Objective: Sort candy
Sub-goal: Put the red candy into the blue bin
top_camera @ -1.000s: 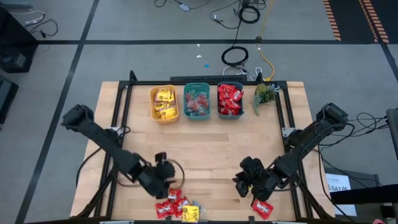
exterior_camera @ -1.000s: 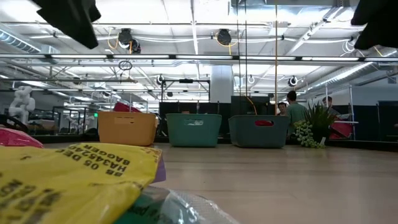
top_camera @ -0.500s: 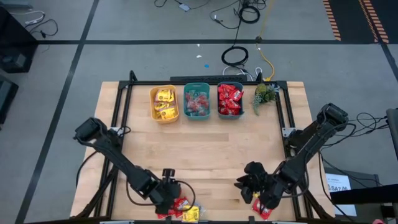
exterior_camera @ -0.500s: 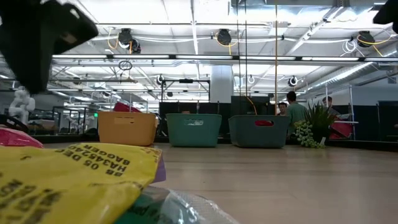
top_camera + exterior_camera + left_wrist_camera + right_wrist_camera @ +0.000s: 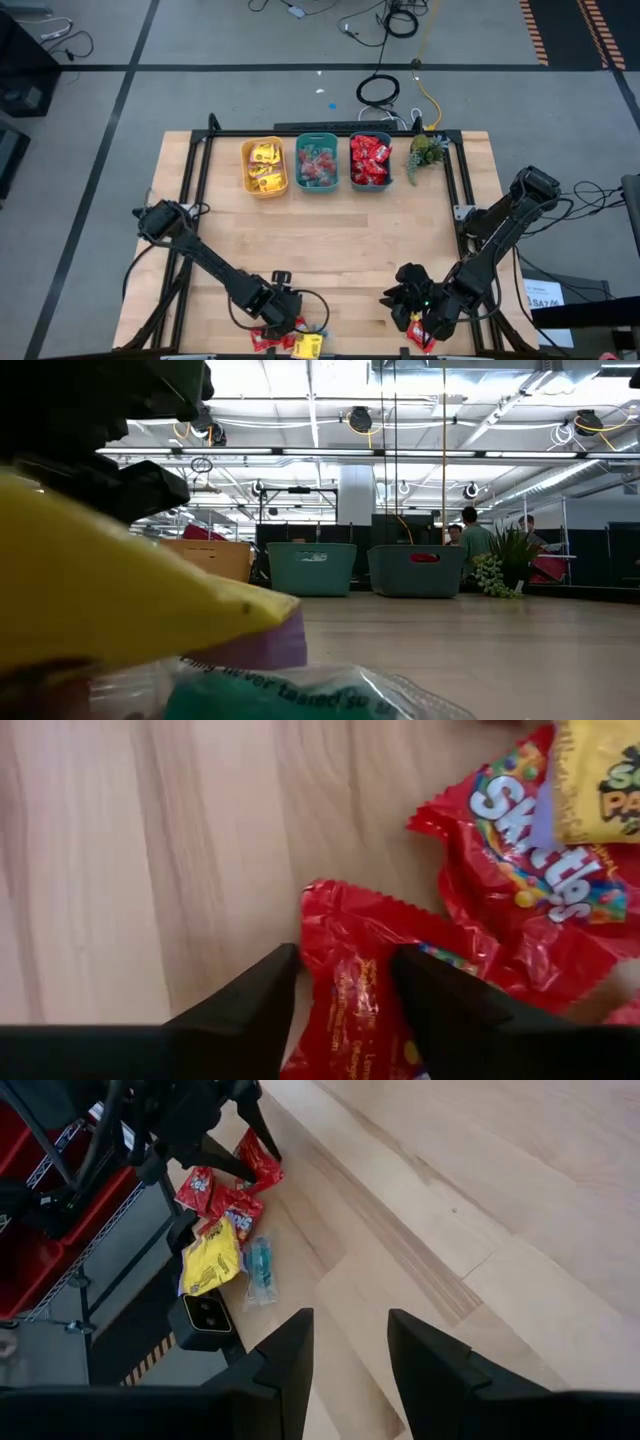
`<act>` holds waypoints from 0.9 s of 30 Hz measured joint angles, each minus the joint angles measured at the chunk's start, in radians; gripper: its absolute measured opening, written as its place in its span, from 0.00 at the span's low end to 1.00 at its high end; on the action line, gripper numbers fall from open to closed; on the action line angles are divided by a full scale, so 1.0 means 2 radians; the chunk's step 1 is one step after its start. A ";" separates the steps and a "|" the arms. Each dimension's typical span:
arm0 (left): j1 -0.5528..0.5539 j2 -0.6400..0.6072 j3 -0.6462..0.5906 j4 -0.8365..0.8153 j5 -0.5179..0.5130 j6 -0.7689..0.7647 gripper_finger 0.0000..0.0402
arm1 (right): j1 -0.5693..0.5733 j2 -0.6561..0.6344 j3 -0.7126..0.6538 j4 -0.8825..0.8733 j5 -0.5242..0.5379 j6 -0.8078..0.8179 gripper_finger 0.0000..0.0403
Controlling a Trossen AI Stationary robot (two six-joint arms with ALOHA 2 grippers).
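The candy is a small pile at the table's near edge: red packets (image 5: pixel 270 338), a yellow packet (image 5: pixel 306 346) and a teal-wrapped piece (image 5: pixel 260 1270). My left gripper (image 5: pixel 277 322) is down on this pile, open, its fingers on either side of one red packet (image 5: pixel 350 1010) that lies flat on the wood. My right gripper (image 5: pixel 392 298) hovers open at the near right with nothing between its fingers (image 5: pixel 350 1350). Another red packet (image 5: pixel 420 336) lies under the right arm. In the low view the yellow packet (image 5: pixel 100 590) fills the foreground. My left gripper comes at the red packet from above, pointing steeply down. The packet's crimped end (image 5: pixel 340 915) lies in the gap between the two fingers, flat on the table. One finger (image 5: pixel 450 1010) covers part of the wrapper; whether it touches it I cannot tell.
Three bins stand in a row at the far edge: a yellow one (image 5: pixel 264 166), a teal one (image 5: pixel 317 163) and one full of red packets (image 5: pixel 370 160). A small green plant (image 5: pixel 424 152) stands to their right. Bare wood (image 5: pixel 330 240) lies between the bins and the arms.
My left gripper has come down and toward the near edge onto the candy pile, rolling its wrist as it went. In the low view the yellow packet now stands tipped up and closer, hiding more of the yellow bin. My right gripper has swung slightly toward the near edge.
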 joint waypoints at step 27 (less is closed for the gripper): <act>0.001 -0.144 0.025 -0.050 -0.097 -0.013 0.06 | 0.000 0.000 0.000 -0.011 -0.001 -0.009 0.30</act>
